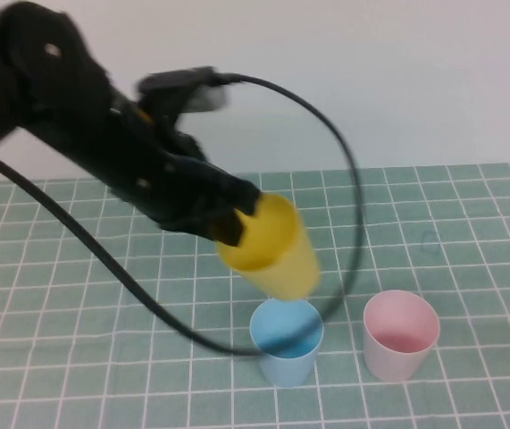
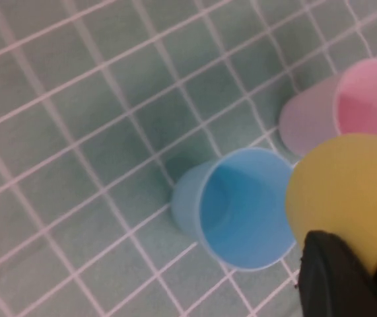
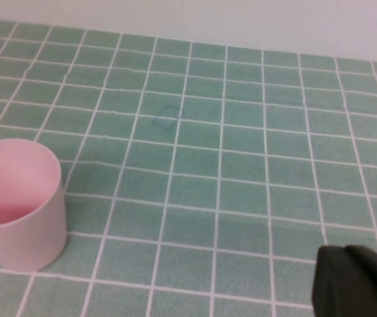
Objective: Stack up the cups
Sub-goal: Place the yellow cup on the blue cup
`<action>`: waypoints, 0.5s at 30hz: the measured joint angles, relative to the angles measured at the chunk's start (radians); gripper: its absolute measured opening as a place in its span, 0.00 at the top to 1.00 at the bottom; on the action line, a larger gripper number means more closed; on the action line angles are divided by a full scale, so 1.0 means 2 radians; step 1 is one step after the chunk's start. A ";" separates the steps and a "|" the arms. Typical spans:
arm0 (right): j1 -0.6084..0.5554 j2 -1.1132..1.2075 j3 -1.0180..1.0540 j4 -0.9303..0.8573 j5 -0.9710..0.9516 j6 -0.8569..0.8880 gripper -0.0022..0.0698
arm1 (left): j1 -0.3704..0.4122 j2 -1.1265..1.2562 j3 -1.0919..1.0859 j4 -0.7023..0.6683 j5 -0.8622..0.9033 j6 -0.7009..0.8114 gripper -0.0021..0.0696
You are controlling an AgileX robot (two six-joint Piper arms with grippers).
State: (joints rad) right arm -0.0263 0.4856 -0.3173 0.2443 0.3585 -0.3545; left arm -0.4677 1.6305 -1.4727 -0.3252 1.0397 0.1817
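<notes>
Left gripper (image 1: pixel 237 217) fingertips are masked by the yellow cup (image 1: pixel 272 250) rim; the arm is blurred. Blue cup (image 1: pixel 286 341) far rim is overlapped by the yellow cup's base. In the left wrist view the pink cup (image 2: pixel 343 109) is cropped. Right gripper (image 3: pixel 360 284) is cut off by the frame corner, only fingertips seen.

Smooth, matt plastic in the yellow cup (image 1: pixel 272 255), the light blue cup (image 1: pixel 287 340) and the pale pink cup (image 1: pixel 401 334), faintly translucent at the rims. Matt green covering ruled in pale lines across the bench (image 1: pixel 469 232). Black, dull-finished casing on the left claw (image 1: pixel 228 219), upper left of the frame.
</notes>
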 joint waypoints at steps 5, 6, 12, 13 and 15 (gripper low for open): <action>0.000 0.000 0.001 0.003 0.000 0.000 0.97 | -0.058 0.009 0.000 0.054 -0.026 0.004 0.95; 0.000 0.000 0.001 0.004 0.000 0.000 0.97 | -0.065 0.015 0.000 0.072 -0.026 -0.004 0.95; 0.000 0.000 0.001 0.007 0.000 0.000 0.97 | -0.074 0.039 0.000 0.098 -0.025 -0.023 0.95; 0.000 0.000 0.001 0.007 0.000 0.000 0.97 | -0.074 0.043 0.000 0.099 -0.025 -0.023 0.95; 0.000 0.000 0.001 0.007 0.000 0.000 0.97 | -0.074 0.049 0.000 0.100 -0.026 -0.024 0.95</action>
State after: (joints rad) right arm -0.0263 0.4856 -0.3155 0.2589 0.3585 -0.3545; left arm -0.6152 1.7280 -1.4727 -0.1256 0.9882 0.1342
